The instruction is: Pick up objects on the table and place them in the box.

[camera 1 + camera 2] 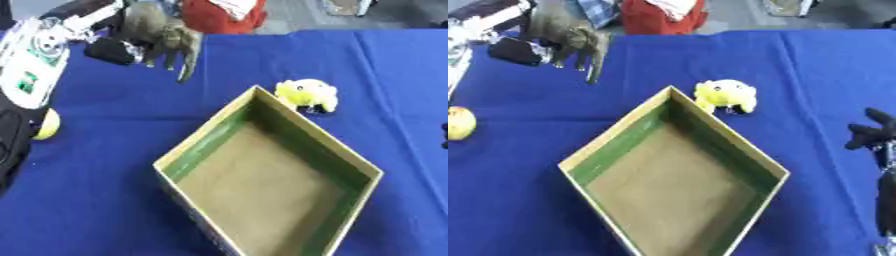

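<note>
A grey-brown toy elephant (166,36) hangs over the table's far left, trunk pointing down. My left hand (112,51) is curled on its rear end. The cardboard box (203,136), green inside its walls, stands open in the middle, turned corner-on, and its brown floor is bare. A yellow soft toy (308,94) lies just beyond the box's far corner. A yellow-green ball (458,122) rests on the cloth at the left edge. My right hand (870,134) shows at the right edge, fingers spread and holding nothing.
A blue cloth (367,65) covers the table. My white left forearm (35,57) crosses the upper left corner. A red object (223,17) sits beyond the far edge.
</note>
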You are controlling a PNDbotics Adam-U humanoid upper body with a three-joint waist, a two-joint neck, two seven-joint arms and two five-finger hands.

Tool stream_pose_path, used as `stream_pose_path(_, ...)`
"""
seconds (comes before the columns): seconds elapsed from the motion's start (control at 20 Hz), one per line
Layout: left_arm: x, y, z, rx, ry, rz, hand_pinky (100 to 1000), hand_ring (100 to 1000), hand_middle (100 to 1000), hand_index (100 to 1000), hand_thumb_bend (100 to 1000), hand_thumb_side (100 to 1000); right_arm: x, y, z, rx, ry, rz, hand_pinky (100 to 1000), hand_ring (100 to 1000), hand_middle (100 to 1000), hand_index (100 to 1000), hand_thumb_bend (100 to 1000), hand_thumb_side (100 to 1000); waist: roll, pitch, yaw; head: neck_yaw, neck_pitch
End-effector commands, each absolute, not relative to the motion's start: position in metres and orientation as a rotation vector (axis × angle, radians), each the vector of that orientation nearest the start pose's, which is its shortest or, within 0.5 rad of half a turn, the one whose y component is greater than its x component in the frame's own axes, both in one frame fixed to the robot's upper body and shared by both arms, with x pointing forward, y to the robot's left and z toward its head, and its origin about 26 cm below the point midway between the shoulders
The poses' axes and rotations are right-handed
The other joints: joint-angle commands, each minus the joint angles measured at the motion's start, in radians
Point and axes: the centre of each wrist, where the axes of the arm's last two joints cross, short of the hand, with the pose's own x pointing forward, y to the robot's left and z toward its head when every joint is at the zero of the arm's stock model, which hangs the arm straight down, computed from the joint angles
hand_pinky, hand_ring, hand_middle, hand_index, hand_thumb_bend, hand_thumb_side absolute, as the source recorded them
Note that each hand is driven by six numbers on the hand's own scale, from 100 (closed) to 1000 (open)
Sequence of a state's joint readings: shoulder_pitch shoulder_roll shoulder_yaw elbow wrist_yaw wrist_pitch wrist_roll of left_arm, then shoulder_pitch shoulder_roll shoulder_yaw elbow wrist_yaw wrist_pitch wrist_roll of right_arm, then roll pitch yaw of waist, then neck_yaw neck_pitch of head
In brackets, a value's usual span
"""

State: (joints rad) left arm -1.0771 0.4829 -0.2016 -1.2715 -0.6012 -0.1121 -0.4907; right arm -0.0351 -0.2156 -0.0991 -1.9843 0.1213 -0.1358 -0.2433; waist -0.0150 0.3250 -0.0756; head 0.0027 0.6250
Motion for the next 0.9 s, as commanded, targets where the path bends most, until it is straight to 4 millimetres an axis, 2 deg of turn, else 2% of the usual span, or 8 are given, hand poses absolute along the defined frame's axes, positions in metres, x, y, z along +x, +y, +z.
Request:
stream_pose_path(0.05,0.422,0.195,0.352,0.750,-1.967,-1.582,395,272,156,193,100,377,0.265,-0.299,0.130,-0.498,-2.199,0.011,791,752,425,828,100,1000,-0.002,-0.027,0.001,-0.005,0.012)
stream_pose_path(0.45,0.383,0.149,0.351,0.554,-2.054,-1.750,400,277,158,195,100,376,0.264,-0.307,0.133,-0.523,-2.219,0.034,792,751,429,825,100,1000,0.000,-0.040,0.007,-0.009,0.023)
stream_pose_path(0.65,0.365,0.131,0.348,0.534,-2.078,-1.822,410,284,161,195,100,377,0.263,-0.314,0.135,-0.546,-2.241,0.047,792,750,431,824,100,1000,0.001,-0.045,0.014,-0.012,0.027)
stream_pose_path(0.9,0.352,0.112,0.334,0.530,-2.087,-1.907,415,289,162,196,100,372,0.262,-0.318,0.138,-0.558,-2.259,0.054,792,750,433,823,100,1000,0.001,-0.048,0.022,-0.016,0.030)
